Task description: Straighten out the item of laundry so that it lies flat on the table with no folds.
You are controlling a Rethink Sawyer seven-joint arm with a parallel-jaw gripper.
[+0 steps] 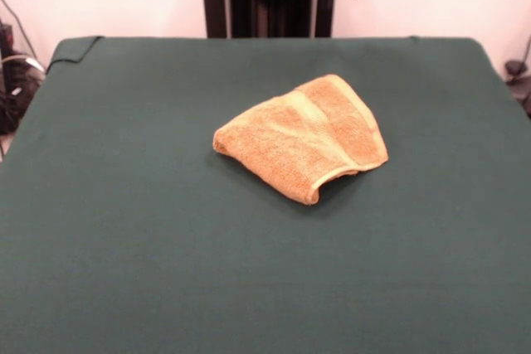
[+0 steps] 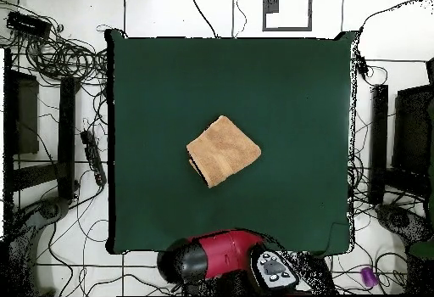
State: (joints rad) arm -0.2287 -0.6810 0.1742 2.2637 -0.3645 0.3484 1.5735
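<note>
The towel (image 1: 303, 136) lies near the middle of the green counter (image 1: 124, 246), folded over on itself into a thick, roughly wedge-shaped bundle rather than spread out. In the front view one pale woven band crosses its upper layer, and a hemmed edge curls round at about 6 o'clock on the bundle, where the layers gape a little and cast a shadow on the cloth below. Seen from overhead, the towel (image 2: 223, 150) shows as a tilted diamond just off the counter's centre, with a dark line along its 8 o'clock side that looks like the stacked fold. There is open green cloth all around it, so unfolding in any direction should not run off the counter's edge. The arm is drawn back: from the front only a red part and a dark tip show at 12 o'clock, above the counter's far side, and the overhead view shows the red and black body (image 2: 222, 258) at 6 o'clock, off the counter (image 2: 288, 81). Whether the gripper is released or clenched I cannot tell. Nothing touches the towel, so the straightening seems not yet begun; the gaping hem looks the likeliest layer to lift.
</note>
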